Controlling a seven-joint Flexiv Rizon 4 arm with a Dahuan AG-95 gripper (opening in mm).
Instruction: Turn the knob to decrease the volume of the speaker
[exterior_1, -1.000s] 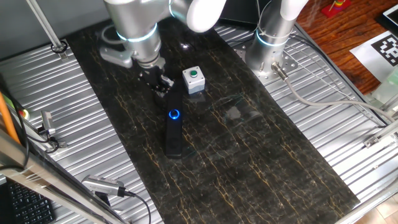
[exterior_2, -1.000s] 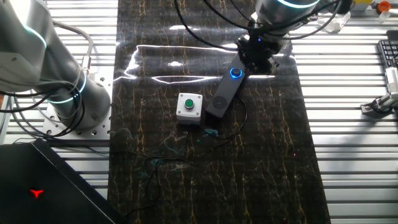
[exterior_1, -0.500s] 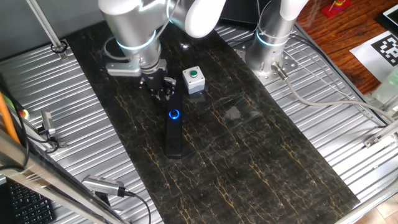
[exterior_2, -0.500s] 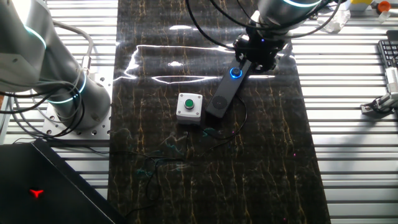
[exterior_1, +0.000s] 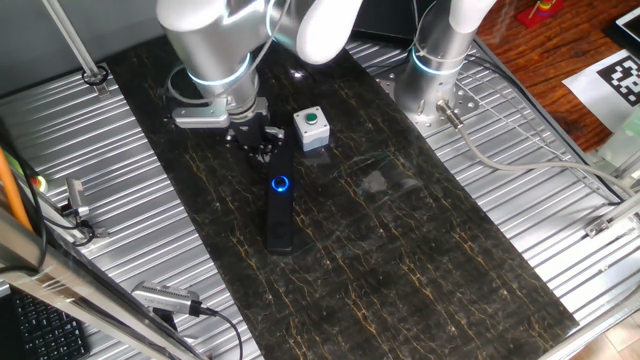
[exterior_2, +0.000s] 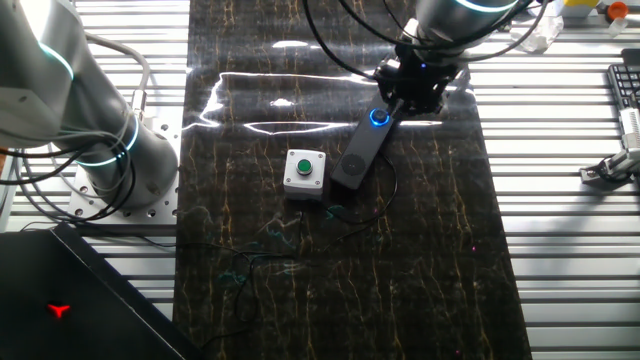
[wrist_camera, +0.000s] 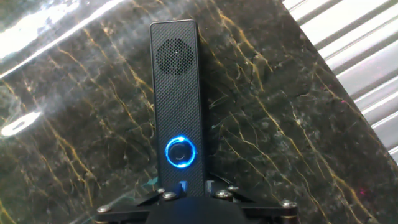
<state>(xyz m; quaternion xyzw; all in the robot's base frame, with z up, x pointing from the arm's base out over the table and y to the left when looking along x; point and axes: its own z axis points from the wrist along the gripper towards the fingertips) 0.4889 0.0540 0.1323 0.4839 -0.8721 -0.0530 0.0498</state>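
On the dark marbled worktop (exterior_1: 420, 260), between ribbed metal side panels, lies the speaker (exterior_1: 279, 205), a slim black bar lying flat, grille end away from the arm, lit end toward it. Just beside its arm-ward end sits a small grey box with a green button (exterior_1: 312, 129), close to but apart from the bar. Above that same end hangs the claw (exterior_1: 259, 141), short of the knob (wrist_camera: 180, 152), which glows in a blue ring near the bottom of the hand view. The claw's tips are slightly apart.

Likely trouble from here:
- Landing off-centre, since the dial sits low in the hand view rather than in the middle; one tip could strike the casing instead of the rim.
- Dragging or spinning the whole bar, light and unfixed, if twisted with too much downward pressure.
- Slipping on the small smooth dial with too weak a pinch, leaving the volume unchanged.
- Twisting the wrong way and raising the volume.
- Knocking the grey box with the wrist.
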